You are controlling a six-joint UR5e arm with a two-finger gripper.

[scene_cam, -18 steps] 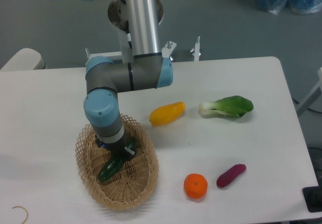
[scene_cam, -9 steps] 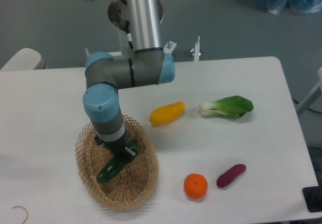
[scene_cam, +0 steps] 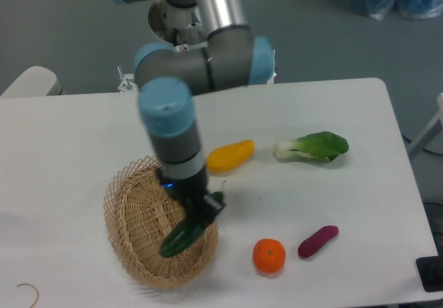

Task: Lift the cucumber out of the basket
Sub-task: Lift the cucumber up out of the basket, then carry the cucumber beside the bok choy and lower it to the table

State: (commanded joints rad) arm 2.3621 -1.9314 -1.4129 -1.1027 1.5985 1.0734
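The robot's hand (scene_cam: pixel 197 214) is gripping the cucumber (scene_cam: pixel 185 232) near its upper end. The cucumber is hanging tilted, with its lower end pointing down and to the left. It is sitting over the right side of the basket (scene_cam: pixel 138 228), and I cannot tell if its low end is touching the weave. The basket is resting on the white desk (scene_cam: pixel 360 114). A yellow fruit (scene_cam: pixel 232 155) is lying just past the basket's far right side. A leafy bok choy (scene_cam: pixel 311 146) is lying to the right of the yellow fruit. An orange (scene_cam: pixel 268 256) and a purple vegetable (scene_cam: pixel 318 241) are lying near the front edge of the desk.
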